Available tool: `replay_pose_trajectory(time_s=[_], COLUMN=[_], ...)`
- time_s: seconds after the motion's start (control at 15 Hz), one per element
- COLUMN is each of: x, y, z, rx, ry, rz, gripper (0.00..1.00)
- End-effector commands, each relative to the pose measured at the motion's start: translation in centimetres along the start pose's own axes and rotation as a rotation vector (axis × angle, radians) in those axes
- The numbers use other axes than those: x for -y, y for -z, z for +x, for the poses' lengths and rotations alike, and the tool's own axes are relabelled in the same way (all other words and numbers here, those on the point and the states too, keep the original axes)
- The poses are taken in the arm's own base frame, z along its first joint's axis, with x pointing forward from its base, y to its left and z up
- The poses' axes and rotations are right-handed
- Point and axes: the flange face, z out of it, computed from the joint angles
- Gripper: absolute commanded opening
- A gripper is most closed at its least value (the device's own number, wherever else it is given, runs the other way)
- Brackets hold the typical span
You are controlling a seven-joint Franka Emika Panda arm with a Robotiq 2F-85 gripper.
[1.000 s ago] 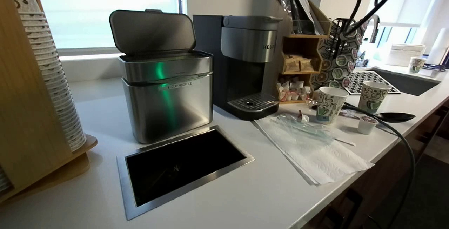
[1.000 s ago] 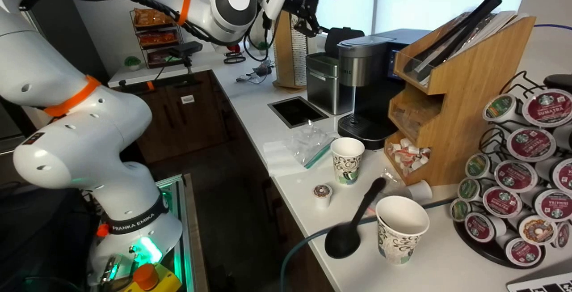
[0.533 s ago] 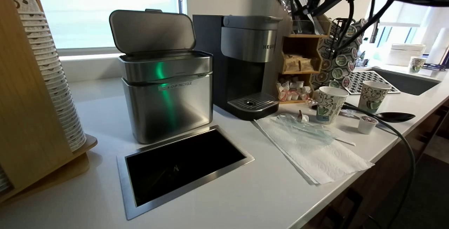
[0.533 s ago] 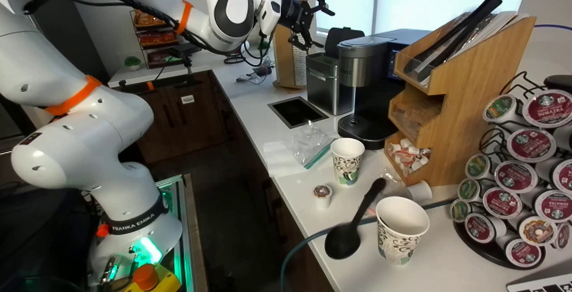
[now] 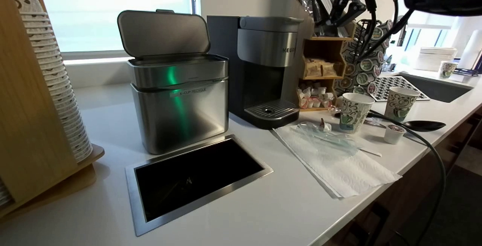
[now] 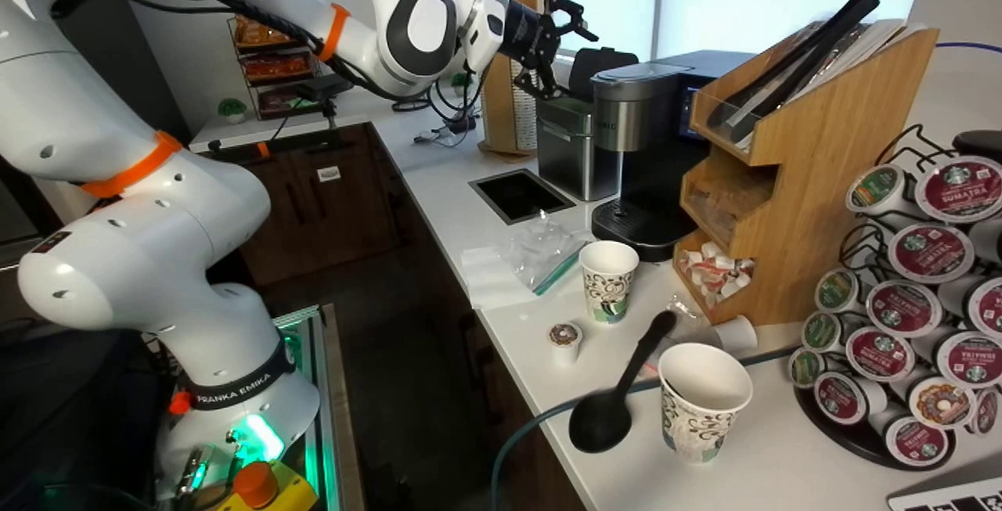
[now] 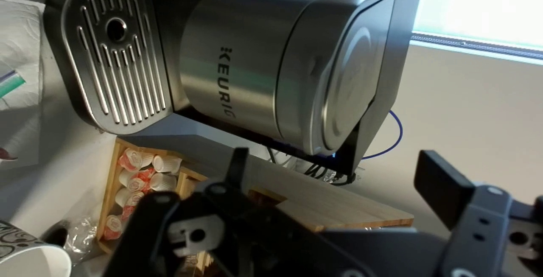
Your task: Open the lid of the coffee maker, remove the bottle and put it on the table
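Note:
The coffee maker [image 5: 263, 50] stands on the white countertop table [image 5: 271, 204]; it also shows in an exterior view [image 6: 622, 120] and sideways in the wrist view [image 7: 237, 52]. Its rounded grey lid [image 5: 271, 23] is down, also in the wrist view [image 7: 356, 82]. The bottle does not show in any view. My gripper [image 7: 339, 171] is open and empty, its fingers wide apart. In an exterior view the gripper [image 6: 574, 62] hangs in the air at about lid height, on the robot's side of the machine, and touches nothing visible.
A steel bin [image 5: 180, 114] with its flip lid up stands beside the machine. A wooden organizer [image 6: 845, 174] stands on its other side. A plastic bag [image 6: 540, 249], paper cups [image 6: 609, 280], a pod [image 6: 564, 345] and a black ladle [image 6: 601, 421] lie in front.
My gripper has come down over the last second and, most recently, moved a little closer to the coffee maker. It stays open. The lid and the things on the counter have not moved.

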Motion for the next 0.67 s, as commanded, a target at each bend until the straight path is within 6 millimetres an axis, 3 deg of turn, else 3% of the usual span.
replay_pose_trajectory(time_s=[0.0,0.6], x=[-0.2,-1.0], y=[-0.2,-2.6], z=[0.1,1.6], rx=[0.003,0.013], ry=[-0.003,-0.046], rz=[-0.006,-0.04], gripper=[1.0,1.0])
